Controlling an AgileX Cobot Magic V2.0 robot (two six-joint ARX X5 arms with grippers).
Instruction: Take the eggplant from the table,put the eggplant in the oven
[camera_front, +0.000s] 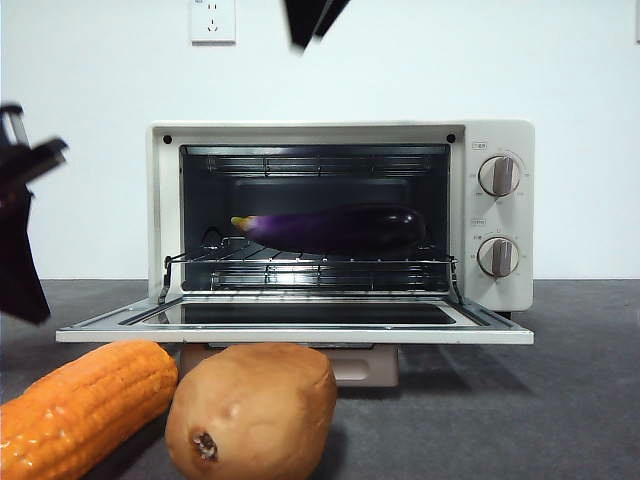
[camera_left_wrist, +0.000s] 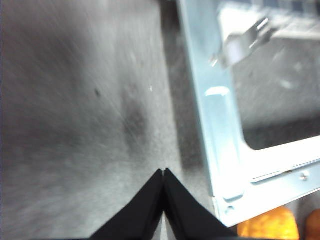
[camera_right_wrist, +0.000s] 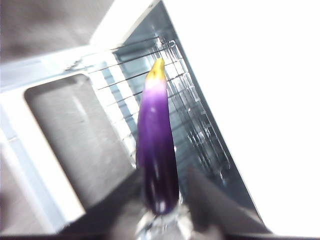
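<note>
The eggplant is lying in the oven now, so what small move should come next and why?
Probably pull the right gripper straight back, clear of the oven. The eggplant already lies on the wire rack, with the door down. The left gripper is shut beside the door.

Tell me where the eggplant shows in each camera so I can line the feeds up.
Front view: the eggplant lies on the wire rack inside the oven, stem tip pointing left.
Left wrist view: not in it; the open door, table and some of the corn.
Right wrist view: eggplant centre frame, on the rack, yellow tip farthest from the camera.
Shared landmark: the oven's open door, in all three.
</note>
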